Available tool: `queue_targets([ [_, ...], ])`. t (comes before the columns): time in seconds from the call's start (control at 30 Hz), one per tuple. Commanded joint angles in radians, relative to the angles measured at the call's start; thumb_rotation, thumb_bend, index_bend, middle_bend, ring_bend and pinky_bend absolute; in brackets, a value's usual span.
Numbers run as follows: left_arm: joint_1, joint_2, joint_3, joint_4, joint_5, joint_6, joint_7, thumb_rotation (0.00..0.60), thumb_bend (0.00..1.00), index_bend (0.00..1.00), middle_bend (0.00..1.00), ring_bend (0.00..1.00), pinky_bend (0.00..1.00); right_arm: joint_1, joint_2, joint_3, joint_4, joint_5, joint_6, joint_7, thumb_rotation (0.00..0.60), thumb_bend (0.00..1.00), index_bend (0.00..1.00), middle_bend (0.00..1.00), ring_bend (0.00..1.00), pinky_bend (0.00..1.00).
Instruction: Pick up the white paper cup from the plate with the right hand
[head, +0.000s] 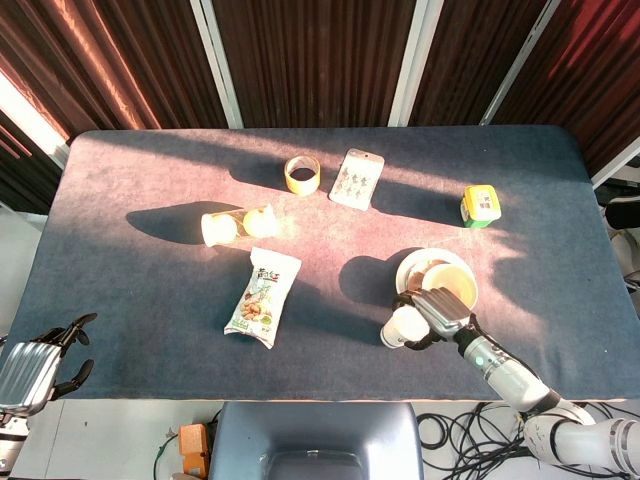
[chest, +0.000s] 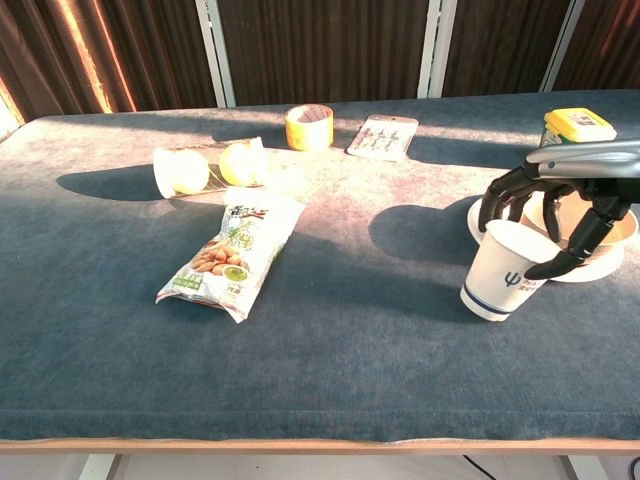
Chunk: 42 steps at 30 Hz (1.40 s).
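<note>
Right hand (chest: 560, 215) grips the white paper cup (chest: 503, 270), fingers curled around its rim. Cup sits tilted beneath the hand, off the plate (chest: 480, 215) just behind. Left hand (head: 35, 365) holds nothing, fingers apart.

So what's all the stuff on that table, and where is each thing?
paper cup: one, white with a blue band, tilted, near the table's front right, just off the plate
plate: one, white, right side, behind the cup
bowl: one, cream, on the plate
snack bag: one, white and green, front centre-left
clear tube with two yellow balls: one, lying on its side, left of centre
tape roll: one, yellow, far centre
card of small items: one, white, right of the tape
small box: one, yellow and green, far right
table: one, dark blue-grey cloth
right hand: holds the cup by its rim
left hand: off the table's front left corner, holds nothing
</note>
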Motion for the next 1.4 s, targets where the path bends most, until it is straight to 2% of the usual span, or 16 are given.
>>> queue_targets([
  [0.03, 0.001, 0.0, 0.0, 0.0, 0.002, 0.003, -0.002, 0.6, 0.35, 0.21, 0.47, 0.42, 0.63, -0.001, -0.006, -0.002, 0.008, -0.005, 0.002, 0.007, 0.6, 0.11, 0.25, 0.19, 0.12, 0.31],
  [0.2, 0.002, -0.001, 0.002, 0.0, 0.006, 0.004, 0.003, 0.6, 0.35, 0.21, 0.47, 0.42, 0.63, -0.01, -0.015, -0.003, 0.022, -0.03, 0.017, 0.032, 0.6, 0.11, 0.07, 0.05, 0.07, 0.25],
  [0.3, 0.002, -0.001, 0.003, -0.002, 0.008, 0.004, 0.01, 0.6, 0.35, 0.21, 0.47, 0.42, 0.63, -0.025, -0.009, -0.001, 0.02, -0.08, 0.045, 0.063, 0.6, 0.11, 0.01, 0.0, 0.01, 0.18],
  [0.5, 0.002, -0.004, 0.002, -0.003, 0.008, 0.005, 0.018, 0.6, 0.35, 0.21, 0.47, 0.42, 0.63, -0.104, 0.064, -0.019, -0.04, -0.275, 0.187, 0.199, 0.6, 0.11, 0.0, 0.0, 0.0, 0.13],
  [0.73, 0.0, -0.006, -0.001, -0.002, 0.003, 0.002, 0.022, 0.6, 0.35, 0.21, 0.47, 0.42, 0.63, -0.184, 0.274, -0.121, -0.114, -0.473, 0.262, 0.351, 0.6, 0.1, 0.0, 0.0, 0.0, 0.13],
  [0.87, 0.002, -0.01, -0.006, -0.003, -0.003, 0.006, 0.029, 0.6, 0.35, 0.21, 0.47, 0.42, 0.63, -0.314, 0.271, -0.133, -0.078, -0.437, 0.445, 0.236, 0.6, 0.1, 0.0, 0.0, 0.0, 0.13],
  [0.97, 0.005, -0.016, -0.011, 0.0, -0.01, 0.013, 0.044, 0.6, 0.35, 0.21, 0.46, 0.42, 0.63, -0.434, 0.184, -0.118, -0.017, -0.374, 0.626, 0.087, 0.6, 0.1, 0.0, 0.0, 0.0, 0.13],
  [1.07, 0.007, -0.027, -0.021, -0.001, -0.027, 0.016, 0.072, 0.6, 0.35, 0.21, 0.46, 0.42, 0.63, -0.511, 0.099, -0.108, 0.053, -0.338, 0.735, 0.015, 0.6, 0.1, 0.0, 0.0, 0.0, 0.11],
  [1.17, 0.009, -0.041, -0.03, -0.007, -0.049, 0.013, 0.11, 0.6, 0.35, 0.2, 0.43, 0.4, 0.58, -0.546, 0.069, -0.109, 0.098, -0.317, 0.756, 0.021, 0.6, 0.1, 0.0, 0.0, 0.0, 0.11],
  [1.33, -0.002, -0.045, -0.029, -0.016, -0.051, -0.01, 0.106, 0.6, 0.35, 0.1, 0.25, 0.2, 0.35, -0.556, 0.083, -0.101, 0.098, -0.308, 0.74, 0.035, 0.6, 0.1, 0.0, 0.0, 0.0, 0.11],
  [1.4, -0.007, -0.041, -0.025, -0.017, -0.049, -0.022, 0.099, 0.6, 0.34, 0.07, 0.19, 0.15, 0.3, -0.56, 0.081, -0.097, 0.1, -0.311, 0.745, 0.026, 0.6, 0.1, 0.0, 0.0, 0.0, 0.11],
])
